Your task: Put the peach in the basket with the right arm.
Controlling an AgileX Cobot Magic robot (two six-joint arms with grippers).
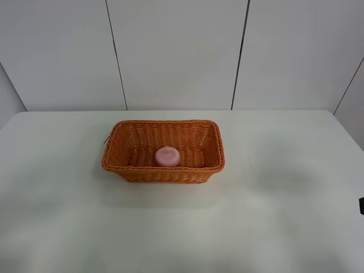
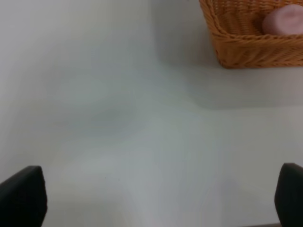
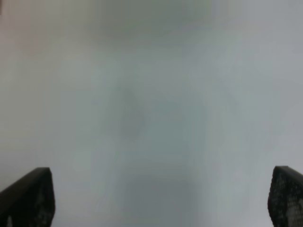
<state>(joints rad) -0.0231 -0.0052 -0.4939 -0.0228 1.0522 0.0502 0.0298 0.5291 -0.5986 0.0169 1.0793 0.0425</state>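
The pale pink peach (image 1: pixel 167 156) lies inside the orange-brown wicker basket (image 1: pixel 122 136), on its floor near the front wall. The left wrist view shows a corner of the basket (image 2: pixel 236 49) with the peach (image 2: pixel 285 20) in it. My left gripper (image 2: pixel 161 196) is open over bare table, well apart from the basket. My right gripper (image 3: pixel 161 198) is open too, with only blurred white table between its fingers. Of the right arm, only a small black bit (image 1: pixel 361 205) shows at the right edge of the exterior view.
The basket stands mid-table on a white tabletop (image 1: pixel 273 216). A white panelled wall (image 1: pixel 176 51) runs behind the table's far edge.
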